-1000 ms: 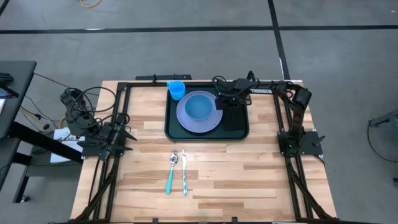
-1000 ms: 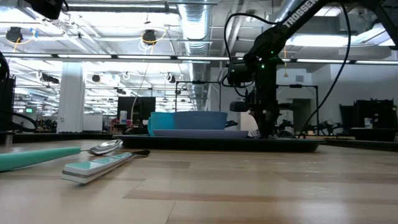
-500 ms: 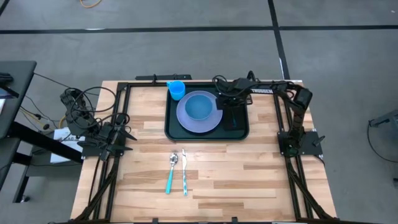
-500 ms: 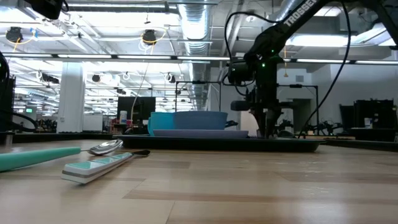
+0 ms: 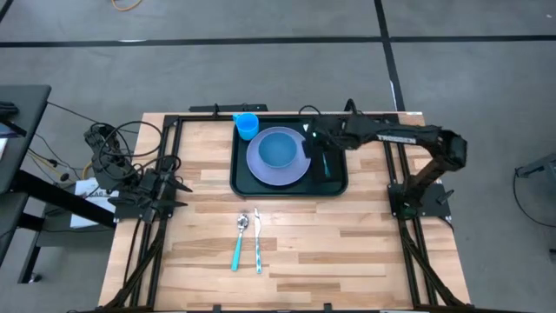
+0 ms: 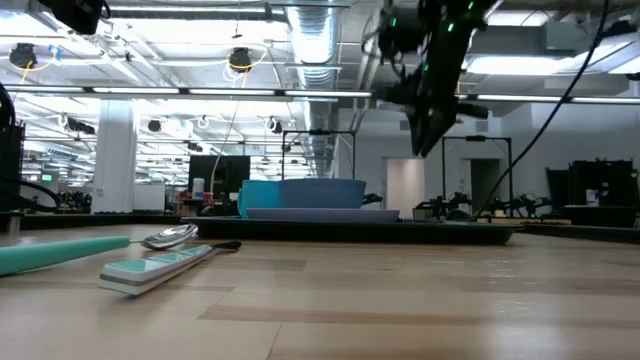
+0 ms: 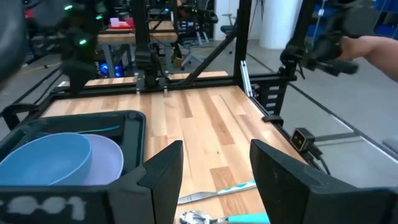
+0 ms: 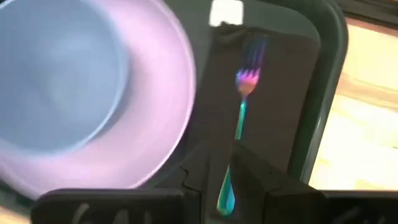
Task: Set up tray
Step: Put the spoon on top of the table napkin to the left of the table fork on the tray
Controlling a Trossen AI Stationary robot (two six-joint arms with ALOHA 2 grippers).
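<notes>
**Q:** Fingers first: how do they stand?

**A:** On the right gripper (image 8: 219, 180), which hangs above the right part of the tray (image 5: 236, 178), the fingers (image 8: 261, 177) stand slightly apart with nothing clamped between them; a fork (image 8: 239, 124) lies loose on the black napkin (image 8: 273, 99) below. The left gripper (image 7: 214, 171) waits at the left edge of the surface (image 5: 347, 235), fingers partly open and empty.

**Q:** Where is the tray, and how does it lie?

**A:** It sits at the far middle of the surface. Its long axis runs left to right, and its short sides face the two arms.

**Q:** How far along does the setup look?

**A:** Partly done, I judge. The tray carries a lavender plate (image 5: 261, 171) with a blue bowl (image 5: 278, 149) on it, a blue cup (image 5: 247, 125) at its far left corner, and the napkin with the fork on the right. The fork's long axis runs front to back. A spoon (image 5: 241, 239) and a knife (image 5: 258, 243) lie on the bare surface just in front of the tray, so they seem to be what is left.
</notes>
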